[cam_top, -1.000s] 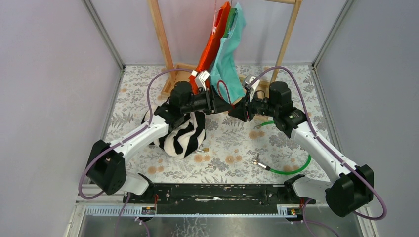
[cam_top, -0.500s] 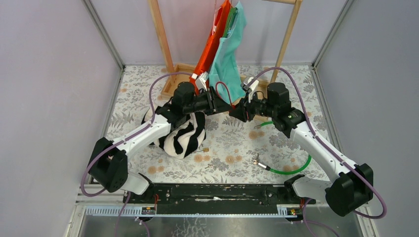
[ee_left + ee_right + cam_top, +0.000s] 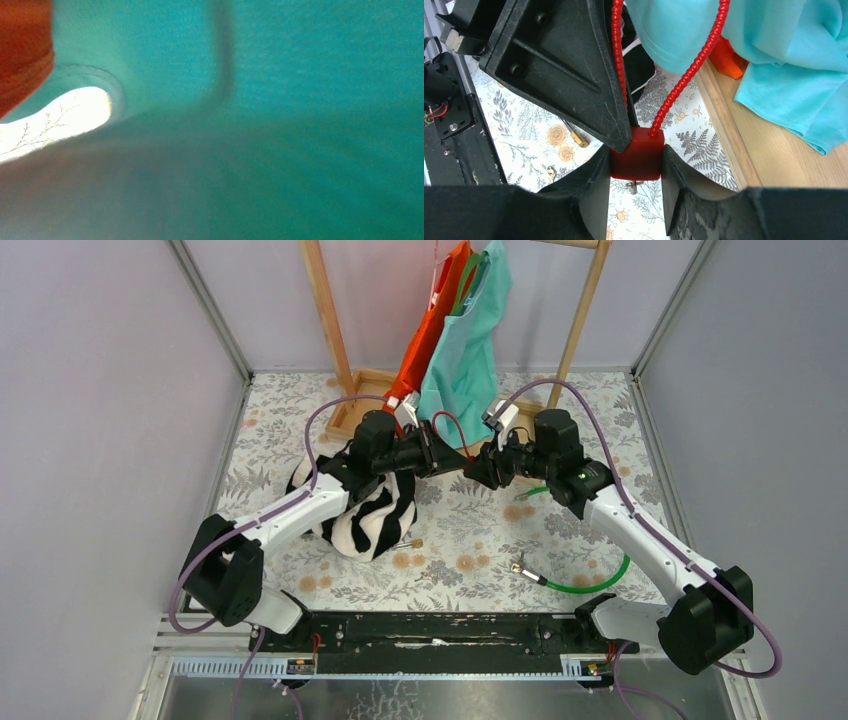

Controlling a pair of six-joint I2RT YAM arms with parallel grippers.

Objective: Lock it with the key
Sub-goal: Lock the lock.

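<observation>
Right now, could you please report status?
Right gripper: jaws shut on red plastic lock body. Left gripper alongside, jaws unclear. Teal cloth blocks left wrist view.

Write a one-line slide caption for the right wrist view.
Right gripper clamps the red lock, its red cable looping up in front of teal cloth.

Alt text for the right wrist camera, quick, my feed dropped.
The right gripper is shut on a red lock body, its red ribbed cable looping upward. The left gripper has a black finger against the lock's top left; teal cloth drapes a wooden base behind.
</observation>
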